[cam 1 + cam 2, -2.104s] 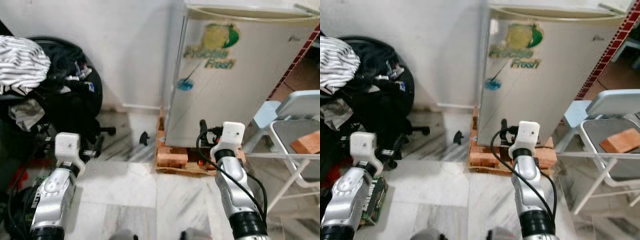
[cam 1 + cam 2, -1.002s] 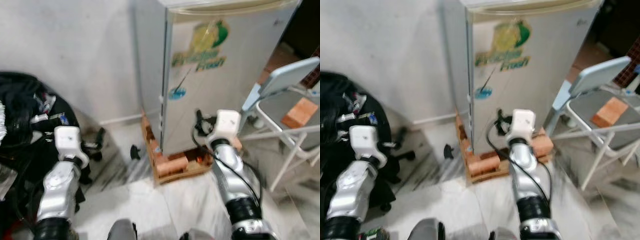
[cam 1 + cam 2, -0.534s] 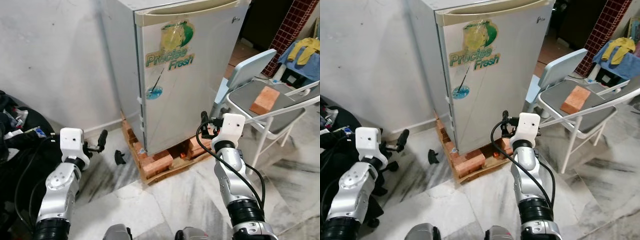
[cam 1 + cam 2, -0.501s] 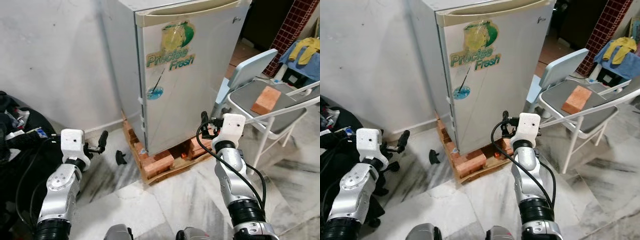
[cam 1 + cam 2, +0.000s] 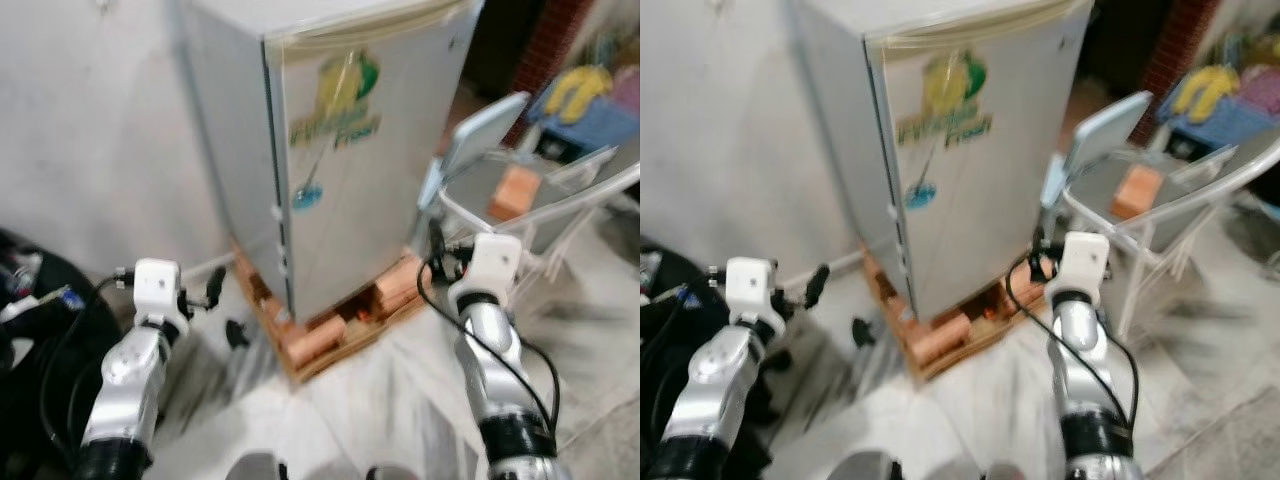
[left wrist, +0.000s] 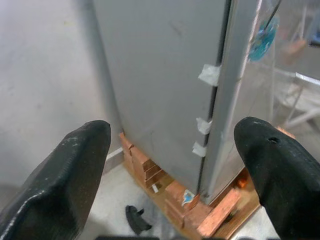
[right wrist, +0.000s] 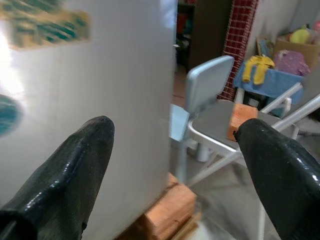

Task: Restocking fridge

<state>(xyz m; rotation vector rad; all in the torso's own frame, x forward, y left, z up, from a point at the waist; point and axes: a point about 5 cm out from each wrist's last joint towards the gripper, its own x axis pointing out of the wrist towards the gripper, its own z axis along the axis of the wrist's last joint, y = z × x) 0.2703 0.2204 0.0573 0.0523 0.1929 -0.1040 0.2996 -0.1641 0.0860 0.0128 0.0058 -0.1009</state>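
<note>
Fridge: the small silver fridge (image 5: 330, 170) stands upright with its door shut, raised on bricks and a wooden pallet (image 5: 335, 335), ahead of the robot between both arms.
Door seam: it runs vertically down the front-left corner, with tape tabs (image 6: 207, 75) along it.
Nearer arm: judging by the head views, the left gripper (image 6: 172, 165) faces that seam edge, while the right gripper (image 7: 172, 165) faces the door front.
Grippers: both spread wide, holding nothing.
Wrist extras: the right wrist view takes in a folding chair (image 7: 210, 112) carrying a brick (image 7: 240, 117) beside the fridge.
</note>
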